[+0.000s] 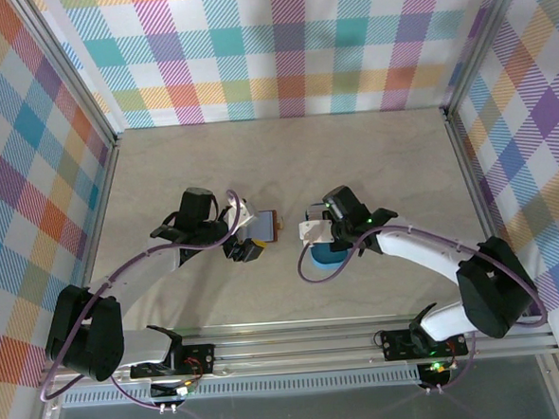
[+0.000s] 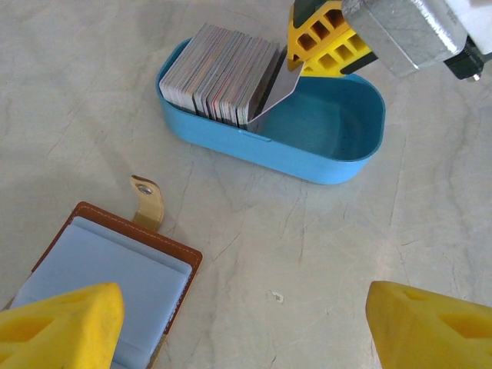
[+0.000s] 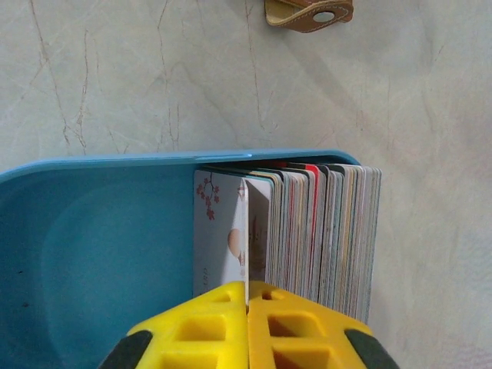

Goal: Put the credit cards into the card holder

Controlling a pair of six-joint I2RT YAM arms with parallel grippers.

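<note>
We've got the right arm curling in from the right, wrist tipped down into the blue tray (image 2: 338,165). The right gripper (image 3: 246,296) is pinched tight on the end card (image 2: 278,91), which leans off the credit cards (image 2: 219,73) stack. The left arm bends inward, left gripper (image 2: 246,327) spread wide, low over the open card holder (image 2: 108,269) near the tray.

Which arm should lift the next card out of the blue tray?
Right. The right gripper is shut on the end card of the stack in the blue tray. The left gripper hangs open by the card holder, apart from the tray.
</note>
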